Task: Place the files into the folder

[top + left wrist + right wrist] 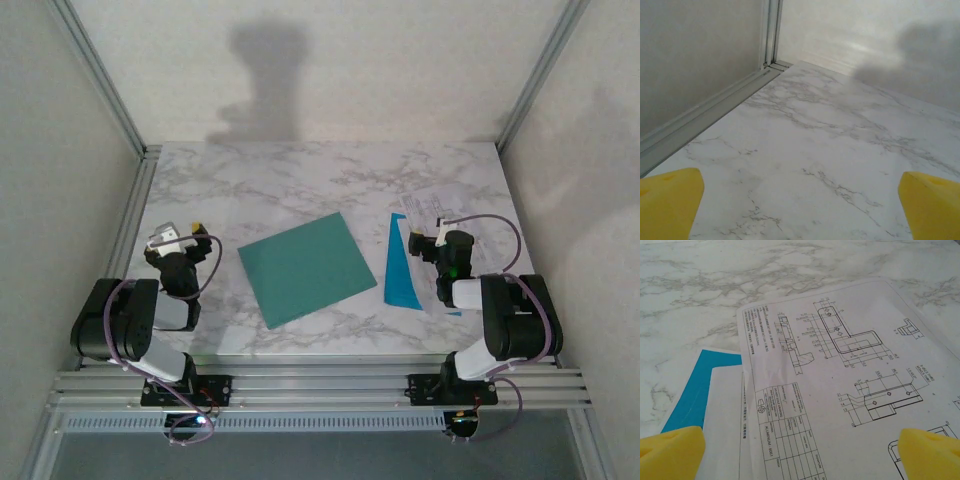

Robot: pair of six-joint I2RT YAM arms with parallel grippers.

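Pickup pending: right jaws gaped empty over white printed paper sheets (840, 365); left jaws gaped empty too. Next likely needed an edge pinch.

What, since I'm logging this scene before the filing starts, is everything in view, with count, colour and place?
folder: one, teal-green, lying flat and closed at the middle of the table.
files: at least two overlapping sheets, white with black drawings and text, on the right side of the table.
blue sheet: one, bright blue, partly under the left edge of the files.
table: one, white and grey marble pattern, carrying all of the above.
left gripper: one, yellow fingertips, open over bare table on the left.
right gripper: one, yellow fingertips, open just above the files.
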